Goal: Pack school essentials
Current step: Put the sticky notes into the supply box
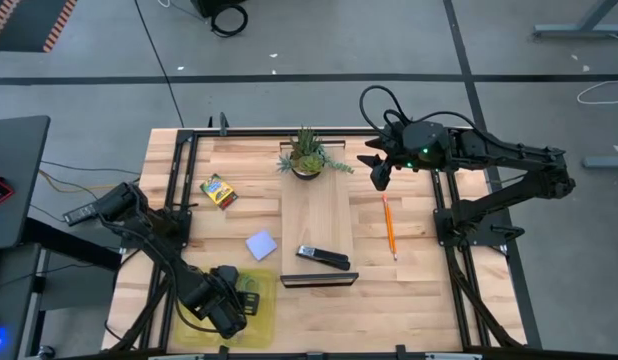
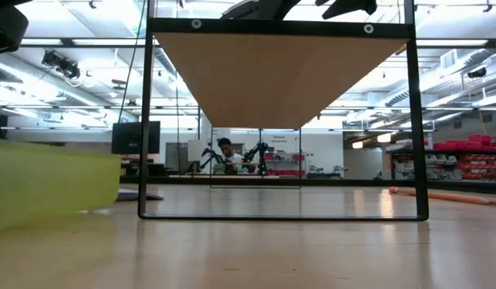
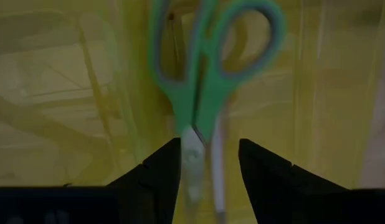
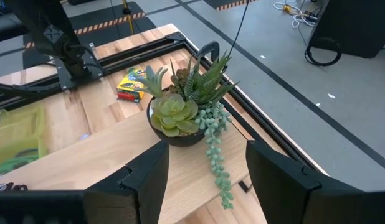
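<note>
The green-handled scissors (image 3: pixel 205 68) lie flat in the translucent yellow bin (image 1: pixel 257 318) at the table's near left. A thin pale pen (image 3: pixel 216 168) lies beside their blades. My left gripper (image 3: pixel 208 171) hovers open over the bin, a finger on either side of the blades, and I see no contact. My right gripper (image 4: pixel 205 180) is open in the air by the potted plant (image 4: pixel 186 109) at the far edge, holding nothing. An orange pencil (image 1: pixel 389 226), the pale blue note pad (image 1: pixel 261 244) and the crayon box (image 1: pixel 219 190) lie on the table.
A raised wooden board (image 1: pixel 317 215) runs down the table's middle, with the plant (image 1: pixel 307 156) at its far end and the black stapler (image 1: pixel 322 257) near its near end. Black frame rails (image 1: pixel 179 180) flank both sides. A person sits far off in the room (image 2: pixel 225 152).
</note>
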Tool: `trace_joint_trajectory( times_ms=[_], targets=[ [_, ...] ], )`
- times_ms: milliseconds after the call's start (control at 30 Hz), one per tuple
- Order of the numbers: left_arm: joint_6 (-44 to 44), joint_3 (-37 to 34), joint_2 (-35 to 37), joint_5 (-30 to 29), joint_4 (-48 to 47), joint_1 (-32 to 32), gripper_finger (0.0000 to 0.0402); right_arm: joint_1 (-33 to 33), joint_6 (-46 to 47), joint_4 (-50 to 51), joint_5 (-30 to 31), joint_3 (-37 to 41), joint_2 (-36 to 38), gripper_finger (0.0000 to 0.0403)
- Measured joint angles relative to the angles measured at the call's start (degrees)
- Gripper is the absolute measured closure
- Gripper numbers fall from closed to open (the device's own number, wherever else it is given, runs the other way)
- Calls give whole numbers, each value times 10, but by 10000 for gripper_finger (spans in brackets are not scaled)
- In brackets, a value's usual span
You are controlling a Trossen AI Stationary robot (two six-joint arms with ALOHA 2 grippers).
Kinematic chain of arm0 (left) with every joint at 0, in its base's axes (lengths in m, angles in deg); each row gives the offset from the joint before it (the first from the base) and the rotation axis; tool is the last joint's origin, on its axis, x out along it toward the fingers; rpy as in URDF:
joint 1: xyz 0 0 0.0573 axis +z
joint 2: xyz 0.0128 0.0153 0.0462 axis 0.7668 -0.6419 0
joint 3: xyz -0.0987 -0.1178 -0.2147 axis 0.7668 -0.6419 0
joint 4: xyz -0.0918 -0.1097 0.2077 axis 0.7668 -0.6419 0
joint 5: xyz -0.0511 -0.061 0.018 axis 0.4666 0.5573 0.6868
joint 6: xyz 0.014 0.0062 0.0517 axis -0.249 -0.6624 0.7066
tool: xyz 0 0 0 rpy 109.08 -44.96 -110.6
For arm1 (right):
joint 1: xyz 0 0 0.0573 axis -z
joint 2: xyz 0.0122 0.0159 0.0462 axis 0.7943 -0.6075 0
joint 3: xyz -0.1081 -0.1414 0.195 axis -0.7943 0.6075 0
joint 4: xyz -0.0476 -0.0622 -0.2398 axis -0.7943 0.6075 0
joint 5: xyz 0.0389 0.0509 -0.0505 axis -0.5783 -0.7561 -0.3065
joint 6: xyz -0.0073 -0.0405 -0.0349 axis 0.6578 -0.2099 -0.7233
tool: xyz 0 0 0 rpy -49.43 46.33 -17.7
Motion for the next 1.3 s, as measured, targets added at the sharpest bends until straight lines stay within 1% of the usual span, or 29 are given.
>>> trace_joint_trajectory(
  times_ms=[267, 400, 467, 567, 633, 767, 933, 1100, 1200, 1300],
  targets=[
    [5, 0, 0, 0, 1, 0, 198, 0, 1, -1, 0, 0, 0, 183],
    [20, 0, 6, -3, 1, 0, 192, 0, 1, -2, 0, 0, 0, 183],
    [45, 0, 15, -16, 1, 1, 195, 0, -2, -2, 0, 0, 0, 183],
    [89, 0, 35, -51, -5, 8, 207, 0, -5, -2, 0, 0, 0, 183],
    [104, 0, 47, -66, -29, 14, 216, 0, -5, -2, 0, 0, 0, 183],
    [133, 0, 71, -70, -80, 25, 232, 0, -5, -2, 0, 0, 0, 183],
    [193, 0, 106, -70, -121, 45, 245, 0, -5, -2, 0, 0, 0, 183],
    [292, 0, 131, -69, -143, 74, 253, 0, -5, -2, 0, 0, 0, 183],
    [410, 0, 134, -69, -149, 92, 258, 0, -5, -2, 0, 0, 0, 183],
    [564, 0, 133, -71, -148, 104, 262, 0, -8, -1, 0, 0, 0, 183]
  ],
)
